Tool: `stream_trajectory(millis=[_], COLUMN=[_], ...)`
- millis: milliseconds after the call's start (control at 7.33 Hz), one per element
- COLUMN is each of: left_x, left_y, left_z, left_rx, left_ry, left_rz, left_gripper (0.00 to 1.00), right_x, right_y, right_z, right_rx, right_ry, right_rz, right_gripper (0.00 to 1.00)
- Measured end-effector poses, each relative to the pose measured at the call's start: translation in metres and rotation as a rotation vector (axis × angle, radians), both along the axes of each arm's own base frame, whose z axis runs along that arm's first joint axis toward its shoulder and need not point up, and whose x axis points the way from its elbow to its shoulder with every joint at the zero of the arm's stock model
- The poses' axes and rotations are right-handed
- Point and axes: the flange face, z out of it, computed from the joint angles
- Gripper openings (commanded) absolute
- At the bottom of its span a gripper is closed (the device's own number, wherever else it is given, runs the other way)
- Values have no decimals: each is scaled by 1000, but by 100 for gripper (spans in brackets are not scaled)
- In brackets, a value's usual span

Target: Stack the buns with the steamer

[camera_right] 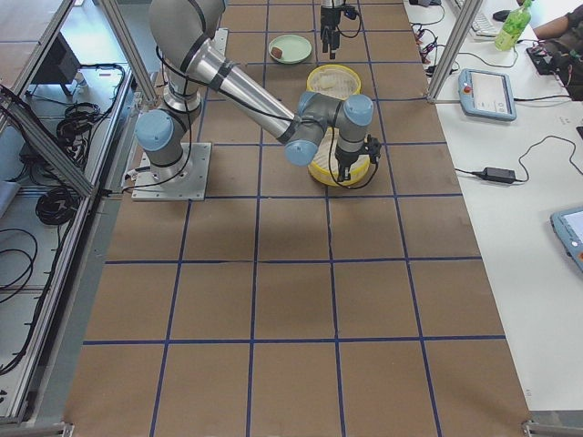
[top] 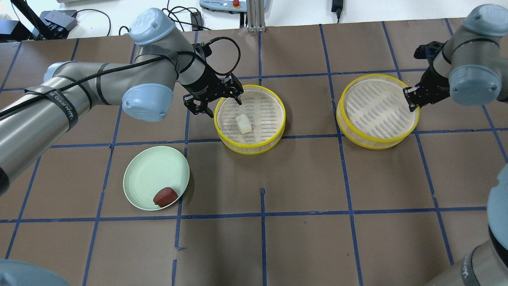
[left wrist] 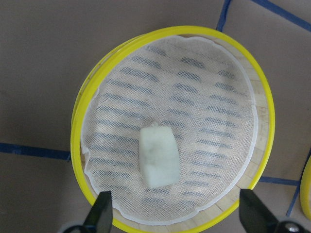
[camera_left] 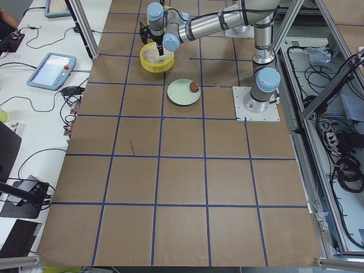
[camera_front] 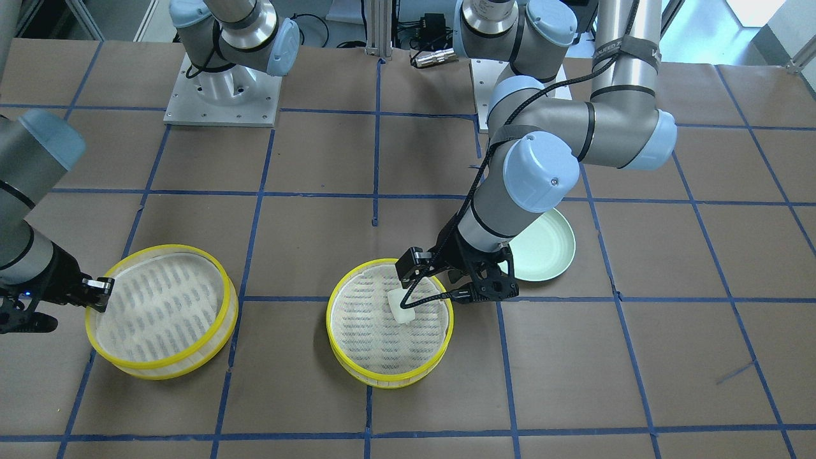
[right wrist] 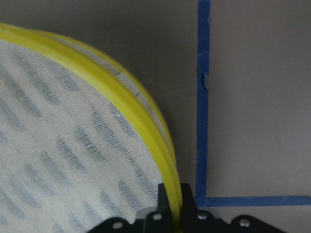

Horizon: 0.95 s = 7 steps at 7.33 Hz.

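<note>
The white bun (top: 243,123) lies on the mesh of the middle yellow-rimmed steamer (top: 274,133); it also shows in the left wrist view (left wrist: 158,156) and the front view (camera_front: 401,307). My left gripper (top: 218,99) is open and empty, above that steamer's left edge, its fingers (left wrist: 101,213) wide apart. The reddish-brown bun (top: 165,196) rests on the pale green plate (top: 147,174). My right gripper (top: 410,99) is shut on the rim of the second steamer (top: 357,137), which is empty; the rim (right wrist: 141,107) runs between its fingers.
The two steamers stand side by side about a hand's width apart. The plate (camera_front: 551,252) is half hidden under my left arm in the front view. The arm bases (camera_front: 220,89) are bolted at the table's robot side. A pendant (camera_left: 51,68) and cables lie beyond the operators' edge.
</note>
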Motion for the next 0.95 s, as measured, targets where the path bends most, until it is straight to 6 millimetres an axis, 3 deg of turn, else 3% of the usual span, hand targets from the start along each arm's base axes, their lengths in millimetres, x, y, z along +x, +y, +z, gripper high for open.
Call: stream_trajectory(millis=[273, 409, 545, 682, 955], left_x=[53, 83, 111, 130, 142], left_y=[28, 48, 69, 86, 106], left_z=[-12, -27, -43, -56, -92], left_rx=[127, 191, 245, 288, 381], left_ry=[-130, -152, -159, -167, -162], left_rz=[-145, -194, -218, -235, -254], left_gripper=[89, 100, 100, 100, 100], right_x=[50, 92, 138, 187, 284], right_y=[-14, -20, -23, -20, -8], right_z=[42, 62, 77, 85, 72], right_rx=[-22, -10, -3, -2, 1], right_ry=[-23, -30, -35, -42, -50], right_rz=[-2, -39, -86, -147, -239], right_gripper=[4, 4, 3, 3, 3])
